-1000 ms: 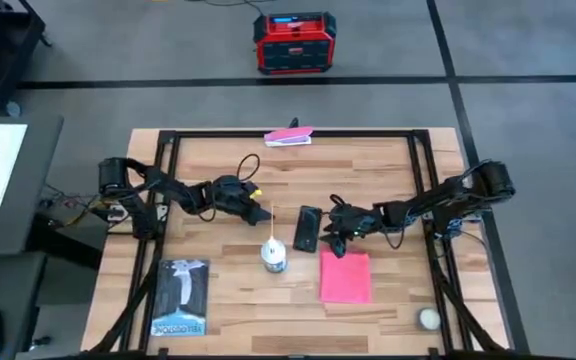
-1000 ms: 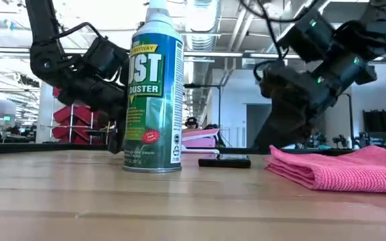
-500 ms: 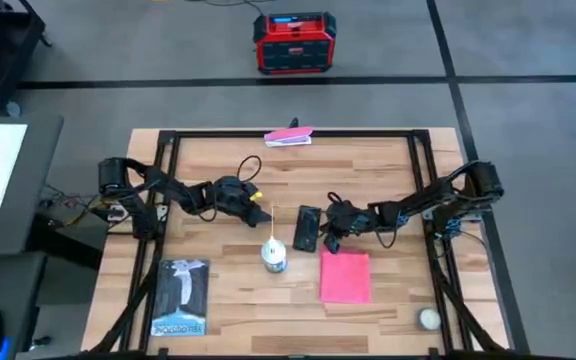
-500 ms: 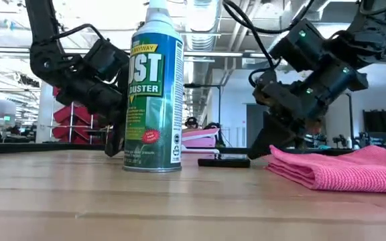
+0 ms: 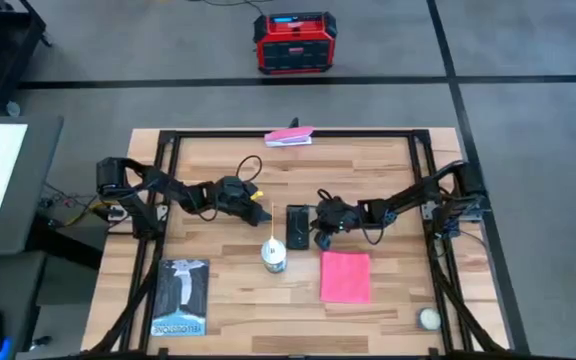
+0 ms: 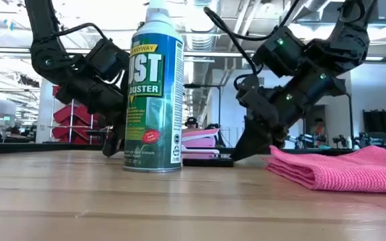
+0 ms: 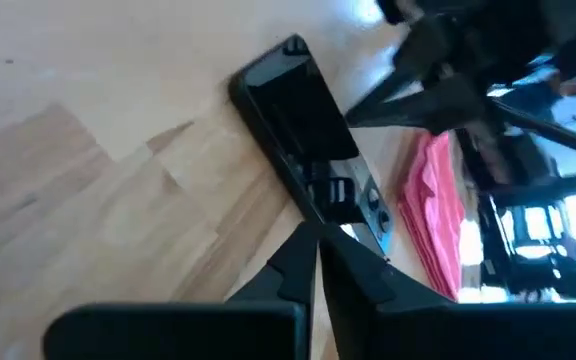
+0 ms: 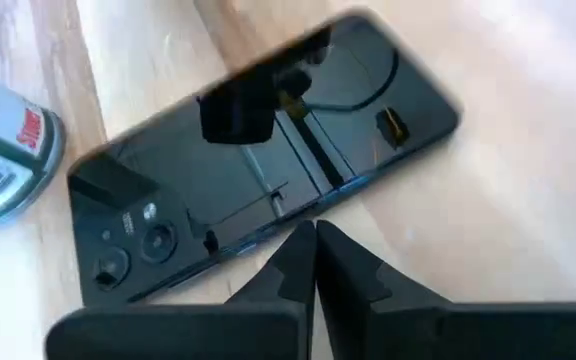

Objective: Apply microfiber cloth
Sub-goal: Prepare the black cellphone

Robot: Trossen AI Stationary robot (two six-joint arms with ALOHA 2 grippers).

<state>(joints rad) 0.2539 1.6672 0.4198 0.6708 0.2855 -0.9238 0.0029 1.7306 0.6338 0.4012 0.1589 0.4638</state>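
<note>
The cloth (image 5: 345, 277) lies flat and untouched, just beside the phone (image 5: 297, 226) on the side toward the table's front edge. My right gripper (image 5: 321, 232) is low against the phone's edge nearest the cloth, fingers pressed together, holding nothing. My left gripper (image 5: 251, 205) waits on the phone's far side from the cloth, fingers also together. I judge I'm squaring the phone up before fetching the cloth, so I want light sideways nudges only, tips kept off the glass, then a clean pinch on the cloth's near hem.

The right wrist view shows me the phone's camera lenses and the can (image 8: 6, 150) just off its corner. The low view shows the phone only as a thin slab beside that can (image 6: 154, 94), but gives me the cloth's (image 6: 344, 167) folded thickness, which the high view flattens out.
</note>
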